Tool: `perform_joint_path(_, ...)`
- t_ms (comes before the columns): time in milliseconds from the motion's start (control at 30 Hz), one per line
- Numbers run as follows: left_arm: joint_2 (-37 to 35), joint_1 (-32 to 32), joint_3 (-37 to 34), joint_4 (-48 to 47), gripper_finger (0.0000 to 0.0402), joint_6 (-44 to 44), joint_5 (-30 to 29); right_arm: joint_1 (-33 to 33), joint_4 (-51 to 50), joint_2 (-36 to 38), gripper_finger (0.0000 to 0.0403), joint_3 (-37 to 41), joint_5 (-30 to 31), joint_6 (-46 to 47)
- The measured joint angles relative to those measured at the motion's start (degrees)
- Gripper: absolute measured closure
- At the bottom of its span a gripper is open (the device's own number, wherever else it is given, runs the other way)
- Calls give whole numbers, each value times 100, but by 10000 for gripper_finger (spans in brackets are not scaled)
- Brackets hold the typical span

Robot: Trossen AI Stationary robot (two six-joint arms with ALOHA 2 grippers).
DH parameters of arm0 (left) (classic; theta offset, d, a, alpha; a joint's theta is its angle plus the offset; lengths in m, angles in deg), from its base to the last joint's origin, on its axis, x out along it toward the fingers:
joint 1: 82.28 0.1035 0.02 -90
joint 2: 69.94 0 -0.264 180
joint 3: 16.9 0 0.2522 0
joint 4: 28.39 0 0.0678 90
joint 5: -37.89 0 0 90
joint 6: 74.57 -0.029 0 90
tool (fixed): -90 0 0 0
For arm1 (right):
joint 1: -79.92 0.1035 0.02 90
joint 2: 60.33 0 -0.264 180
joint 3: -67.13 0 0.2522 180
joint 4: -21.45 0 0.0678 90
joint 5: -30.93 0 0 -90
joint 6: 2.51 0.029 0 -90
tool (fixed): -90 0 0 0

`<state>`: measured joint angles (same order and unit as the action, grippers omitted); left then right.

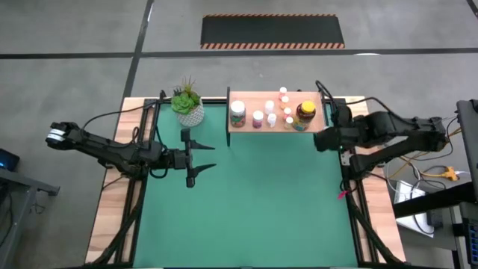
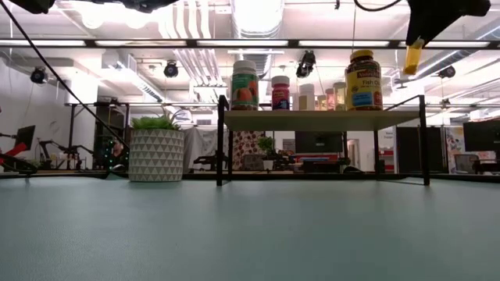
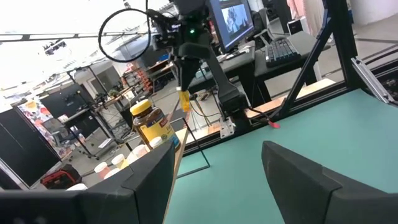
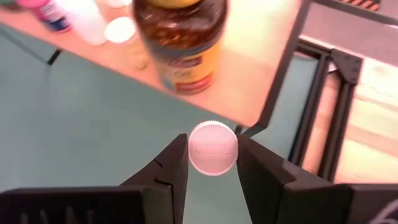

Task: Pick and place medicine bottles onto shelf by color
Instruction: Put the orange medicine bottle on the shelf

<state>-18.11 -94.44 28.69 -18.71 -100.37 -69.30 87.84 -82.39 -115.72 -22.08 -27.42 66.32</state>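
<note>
Small white-capped bottle [image 4: 212, 147] pinched in right gripper [image 4: 212, 163] beside shelf [image 1: 246, 98], near amber jar [image 1: 305, 113], likely for colour grouping. Left gripper [image 1: 196, 157] waits wide, empty.

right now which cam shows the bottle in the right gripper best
The right wrist view: the white-capped bottle sits centred between the right gripper fingers. The low and left wrist views show it small and yellow, hanging; the high view hides it.

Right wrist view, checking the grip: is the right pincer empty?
No: the right pincer holds a white-capped bottle between its fingers, just off the shelf.
</note>
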Motion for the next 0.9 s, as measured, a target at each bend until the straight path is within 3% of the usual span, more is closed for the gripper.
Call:
perform_joint_path(333,0,4,0,2,178,-4,0,-1142,140,-275,294,9,-54,-959)
perform_joint_path(533,0,4,0,0,178,-7,0,-1520,291,-503,294,11,-424,-1501)
perform_joint_path(733,0,2,0,-11,178,-7,0,-2012,672,-403,296,12,-1231,-2384)
perform_joint_path(900,0,2,0,-13,178,-7,0,-2492,773,-238,297,18,-1384,-2801)
